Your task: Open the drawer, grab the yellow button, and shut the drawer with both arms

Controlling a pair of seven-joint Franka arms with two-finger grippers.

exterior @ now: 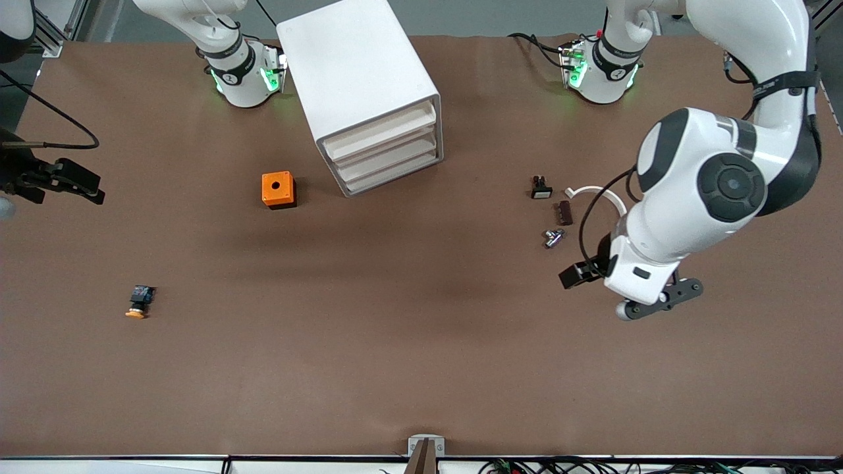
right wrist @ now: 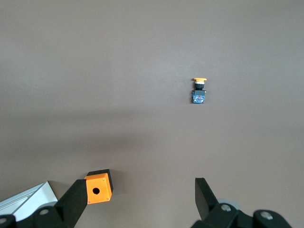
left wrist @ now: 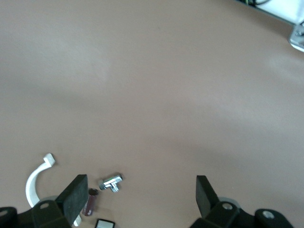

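The push button point(exterior: 138, 302) already lies on the counter point(exterior: 395, 342), at seven o'clock from the cabinet point(exterior: 365, 85), whose top drawer point(exterior: 385, 131) sits shut. Both tools, left point(exterior: 625, 289) and right point(right wrist: 137, 199), hang wide and empty, so little seems left.

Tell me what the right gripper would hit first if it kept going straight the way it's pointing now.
Probably just bare table. The right gripper, fingers open, aims between the orange cube and the button; depth is uncertain.

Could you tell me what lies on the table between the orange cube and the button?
Nothing: in the front view only bare brown table separates the orange cube from the button. The right wrist view shows the same.
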